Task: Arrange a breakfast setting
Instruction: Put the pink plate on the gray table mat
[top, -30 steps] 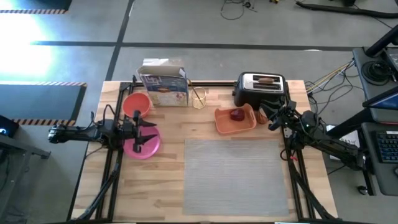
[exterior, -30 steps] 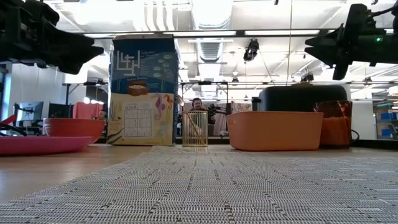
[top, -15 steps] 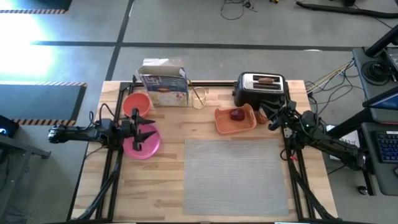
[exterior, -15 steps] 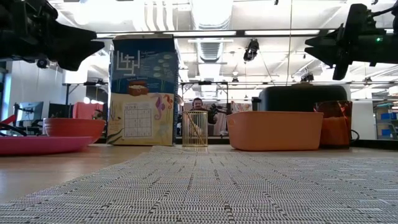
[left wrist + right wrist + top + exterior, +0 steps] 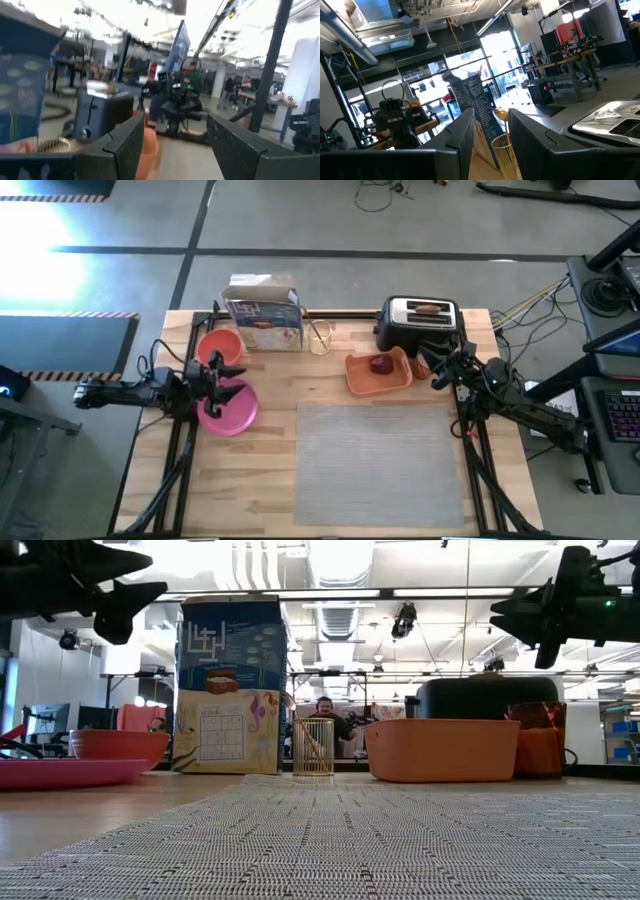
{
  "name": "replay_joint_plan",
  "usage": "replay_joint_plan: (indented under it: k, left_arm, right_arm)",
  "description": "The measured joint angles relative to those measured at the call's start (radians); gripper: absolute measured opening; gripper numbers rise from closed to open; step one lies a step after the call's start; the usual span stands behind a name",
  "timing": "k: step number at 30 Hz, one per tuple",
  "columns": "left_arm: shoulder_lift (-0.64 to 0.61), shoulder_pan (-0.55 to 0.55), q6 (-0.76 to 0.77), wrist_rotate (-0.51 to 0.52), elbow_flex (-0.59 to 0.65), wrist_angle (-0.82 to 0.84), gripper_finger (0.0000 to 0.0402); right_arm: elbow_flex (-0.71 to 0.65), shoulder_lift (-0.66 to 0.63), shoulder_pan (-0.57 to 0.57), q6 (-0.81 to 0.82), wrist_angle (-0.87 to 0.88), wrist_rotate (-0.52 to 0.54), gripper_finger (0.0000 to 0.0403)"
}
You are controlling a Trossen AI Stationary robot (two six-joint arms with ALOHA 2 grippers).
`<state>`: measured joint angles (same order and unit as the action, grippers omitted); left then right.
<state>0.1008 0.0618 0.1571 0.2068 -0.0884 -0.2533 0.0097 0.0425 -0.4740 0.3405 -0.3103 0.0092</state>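
A grey placemat (image 5: 375, 465) lies on the table's near right half. On the left, a pink plate (image 5: 236, 416) lies flat and an orange bowl (image 5: 215, 343) stands behind it. My left gripper (image 5: 238, 380) hovers open above the plate, touching nothing. A red apple (image 5: 381, 364) sits in an orange tray (image 5: 362, 380). A toast slice (image 5: 428, 308) sticks out of the toaster (image 5: 420, 328). A small orange cup (image 5: 424, 364) stands beside the tray. A gold spoon (image 5: 320, 337) stands in a wire holder. My right gripper (image 5: 437, 370) waits open above the cup.
A tall cereal box (image 5: 262, 315) stands at the far edge between the bowl and the wire holder (image 5: 314, 745). Black arm frames run along both side edges of the table. People show in the room beyond the table.
My left gripper has risen above the plate and rolled about its own pointing line, its fingers staying open. Nothing on the table has moved.
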Motion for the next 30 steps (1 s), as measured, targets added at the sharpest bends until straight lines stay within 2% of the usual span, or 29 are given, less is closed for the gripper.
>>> replay_joint_plan:
  k: [10, 13, 22, 30]
  left_arm:
    - [0.263, 0.000, 0.320, 0.209, -0.290, 0.467, 0.0201]
    - [0.345, 0.000, 0.420, 0.238, -0.355, 0.579, 0.0201]
    - [0.622, 0.000, 0.688, 0.173, -0.497, 0.942, 0.0201]
    - [0.823, 0.000, 0.727, 0.123, -0.523, 0.989, 0.0201]
  right_arm:
    - [0.000, 0.000, 0.000, 0.000, 0.000, 0.000, 0.0112]
    - [0.000, 0.000, 0.000, 0.000, 0.000, 0.000, 0.0112]
    - [0.000, 0.000, 0.000, 0.000, 0.000, 0.000, 0.0112]
    - [0.000, 0.000, 0.000, 0.000, 0.000, 0.000, 0.0112]
